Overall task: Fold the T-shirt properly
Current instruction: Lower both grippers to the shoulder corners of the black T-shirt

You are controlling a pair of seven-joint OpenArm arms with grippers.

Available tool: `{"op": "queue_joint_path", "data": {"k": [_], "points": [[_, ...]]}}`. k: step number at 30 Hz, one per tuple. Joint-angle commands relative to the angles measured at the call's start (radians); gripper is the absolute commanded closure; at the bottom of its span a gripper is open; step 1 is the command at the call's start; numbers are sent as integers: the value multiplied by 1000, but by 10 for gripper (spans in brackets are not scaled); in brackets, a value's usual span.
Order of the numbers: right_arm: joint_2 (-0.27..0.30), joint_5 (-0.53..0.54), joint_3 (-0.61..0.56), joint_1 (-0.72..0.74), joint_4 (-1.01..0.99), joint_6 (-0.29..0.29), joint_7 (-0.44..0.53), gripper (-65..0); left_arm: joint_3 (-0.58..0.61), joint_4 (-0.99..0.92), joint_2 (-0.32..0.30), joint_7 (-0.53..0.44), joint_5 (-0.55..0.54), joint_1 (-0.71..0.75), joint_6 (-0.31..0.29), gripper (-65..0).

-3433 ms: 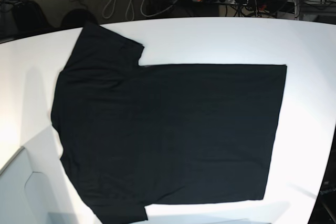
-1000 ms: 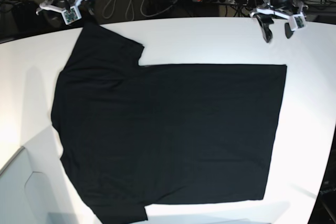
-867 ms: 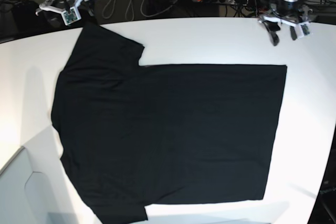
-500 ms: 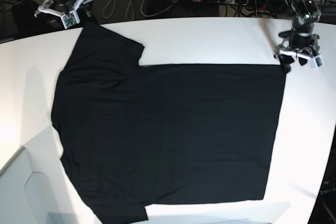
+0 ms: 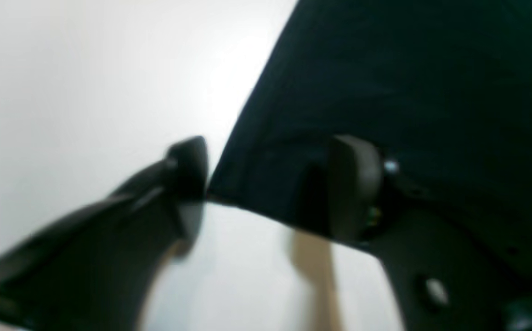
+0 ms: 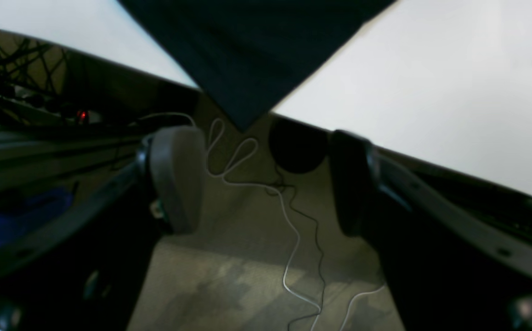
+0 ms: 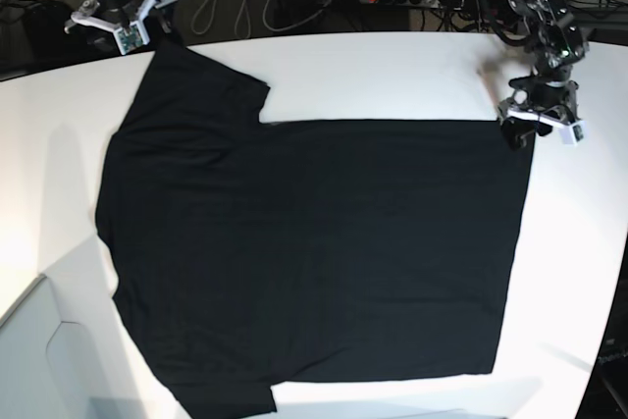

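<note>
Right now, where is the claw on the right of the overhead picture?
In the base view the left gripper sits at the T-shirt's far right hem corner, on the white table; its wrist view shows the open jaws straddling that corner.

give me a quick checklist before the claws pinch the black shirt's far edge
1. T-shirt lies flat on the table: ok.
2. Left claw straddles the hem corner, one finger on cloth, one on table: ok.
3. Left claw closed on cloth: not ok, jaws apart.
4. Right claw over the sleeve corner: not ok, it hangs past the table edge, short of the sleeve tip.
5. Right claw open: ok.
6. Print side down: cannot tell.
</note>
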Motion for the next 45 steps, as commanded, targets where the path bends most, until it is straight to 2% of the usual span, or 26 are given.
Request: {"op": "queue_joint_path", "data": {"k": [1, 5, 6, 16, 19, 21, 26, 31, 34, 45], "points": [[4, 5, 5, -11, 15, 14, 15, -410, 0, -6, -7, 29, 1, 4, 0, -298], [4, 5, 3, -11, 15, 14, 15, -410, -2, -19, -2, 29, 1, 6, 0, -35], [4, 5, 3, -11, 15, 14, 15, -410, -2, -21, -2, 29, 1, 8, 0, 0], [1, 5, 0, 57, 6, 13, 13, -417, -10, 31, -1, 29, 0, 61, 0, 0], [-40, 2, 6, 95, -16, 14, 13, -423, -10, 40, 1, 29, 0, 84, 0, 0], [-56, 2, 6, 124, -40, 14, 2, -449, -10, 34, 1, 28, -17, 97, 0, 0], [-94, 5, 5, 222, -109, 16, -80, -460, -8, 34, 1, 28, -102, 124, 0, 0], [-96, 4, 8, 288, -163, 16, -114, -460, -8, 34, 1, 29, -111, 144, 0, 0], [-97, 5, 48, 308, -183, 16, -114, -460, -10, 34, 1, 29, -111, 155, 0, 0], [-96, 5, 74, 325, -274, 18, -103, -458, -10, 34, 1, 28, -111, 190, 0, 0]]}}
